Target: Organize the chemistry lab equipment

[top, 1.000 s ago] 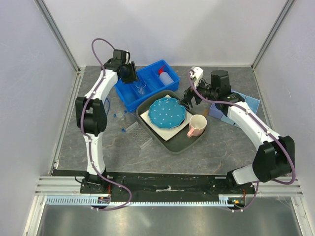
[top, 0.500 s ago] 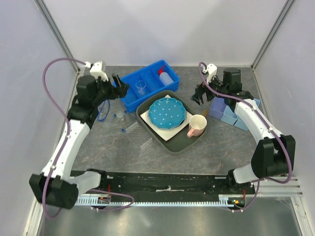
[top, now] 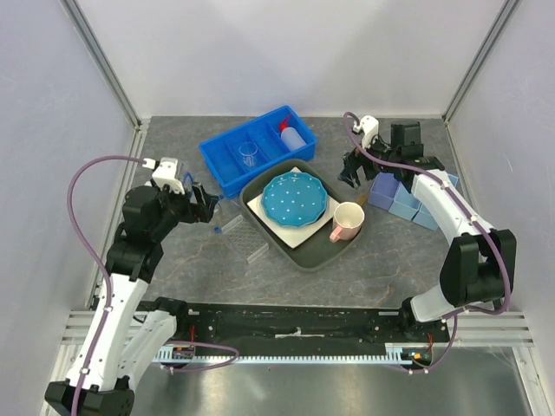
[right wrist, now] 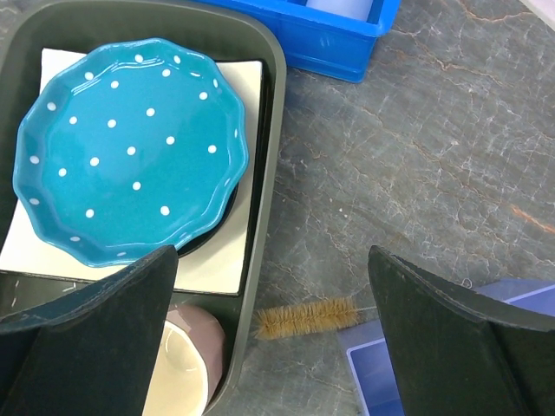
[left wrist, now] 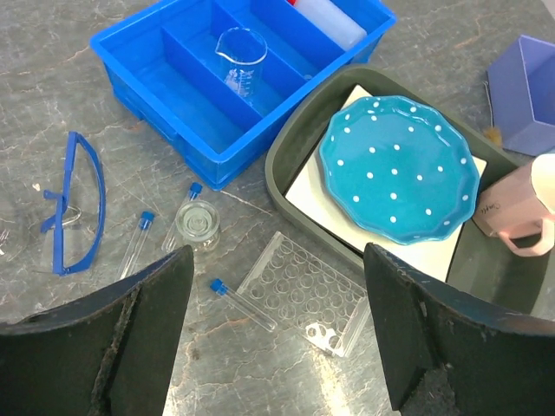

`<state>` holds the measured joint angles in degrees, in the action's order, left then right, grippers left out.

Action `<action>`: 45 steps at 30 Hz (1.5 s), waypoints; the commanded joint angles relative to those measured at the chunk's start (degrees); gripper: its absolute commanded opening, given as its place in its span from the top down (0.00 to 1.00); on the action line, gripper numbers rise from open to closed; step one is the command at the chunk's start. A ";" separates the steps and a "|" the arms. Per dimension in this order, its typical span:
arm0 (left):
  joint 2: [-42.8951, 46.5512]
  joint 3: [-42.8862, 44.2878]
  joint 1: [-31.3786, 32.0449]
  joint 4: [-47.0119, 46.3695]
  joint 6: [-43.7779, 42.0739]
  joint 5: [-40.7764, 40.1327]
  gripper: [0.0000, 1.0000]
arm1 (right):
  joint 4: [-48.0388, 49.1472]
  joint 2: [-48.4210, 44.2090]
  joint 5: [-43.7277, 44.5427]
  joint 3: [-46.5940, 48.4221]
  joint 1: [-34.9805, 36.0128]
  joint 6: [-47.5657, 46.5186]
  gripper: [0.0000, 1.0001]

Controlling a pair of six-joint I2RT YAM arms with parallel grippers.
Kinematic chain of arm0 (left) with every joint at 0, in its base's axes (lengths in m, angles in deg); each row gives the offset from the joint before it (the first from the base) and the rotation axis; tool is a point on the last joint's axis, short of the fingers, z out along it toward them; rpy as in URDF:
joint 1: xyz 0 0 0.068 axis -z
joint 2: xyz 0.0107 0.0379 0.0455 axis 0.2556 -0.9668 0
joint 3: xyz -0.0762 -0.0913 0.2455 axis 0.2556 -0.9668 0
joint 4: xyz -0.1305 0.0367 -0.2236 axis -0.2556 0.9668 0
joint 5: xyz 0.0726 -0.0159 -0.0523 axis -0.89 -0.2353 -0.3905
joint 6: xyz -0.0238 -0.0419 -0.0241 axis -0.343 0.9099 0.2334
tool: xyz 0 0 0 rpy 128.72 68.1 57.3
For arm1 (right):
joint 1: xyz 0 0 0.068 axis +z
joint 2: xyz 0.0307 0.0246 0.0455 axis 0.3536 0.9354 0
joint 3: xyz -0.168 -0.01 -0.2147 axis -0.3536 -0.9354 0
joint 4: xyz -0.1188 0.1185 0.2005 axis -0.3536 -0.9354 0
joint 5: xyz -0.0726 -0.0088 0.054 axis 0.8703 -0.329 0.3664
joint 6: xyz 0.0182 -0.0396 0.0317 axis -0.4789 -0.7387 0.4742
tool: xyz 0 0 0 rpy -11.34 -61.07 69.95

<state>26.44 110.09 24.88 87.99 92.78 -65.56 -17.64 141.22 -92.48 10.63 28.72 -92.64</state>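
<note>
step: we are clearing loose glassware, one clear beaker (left wrist: 238, 56) sits in the blue bin (left wrist: 139, 74) | left gripper (left wrist: 277, 260) wide, empty, above blue-capped vial (left wrist: 243, 303) at bin's 7 o'clock | right gripper (right wrist: 273, 256) wide, empty, over small brush (right wrist: 308, 316) at tray's (right wrist: 273, 113) 3 o'clock | next: we lower and pinch the vial mid-length, since it probably rolls

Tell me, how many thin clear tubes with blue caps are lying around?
3, all on the grey table: one blue-capped clear tube beside the blue-framed goggles, one partly behind a small round glass jar, one next to the clear plastic rack. Others may be hidden.
</note>
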 commanded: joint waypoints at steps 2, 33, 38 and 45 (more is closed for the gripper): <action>2.27 -3.31 -0.22 -0.11 -4.99 3.16 0.16 | -0.31 -0.06 -1.41 1.57 -0.80 -4.44 0.02; 21.96 -14.13 -0.22 -4.85 -6.23 0.87 0.12 | -63.24 26.84 1.84 30.48 -2.48 -98.06 0.06; 21.78 -14.13 -0.22 -4.94 -6.23 1.31 0.12 | -60.00 29.47 2.44 30.40 -1.95 -94.10 0.09; 21.87 -14.31 -0.22 -5.20 -6.31 1.49 0.12 | -53.14 31.67 4.47 26.71 -1.51 -90.59 0.15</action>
<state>47.86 96.25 24.90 85.22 88.73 -64.64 -72.04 171.56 -87.45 39.03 26.86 -183.74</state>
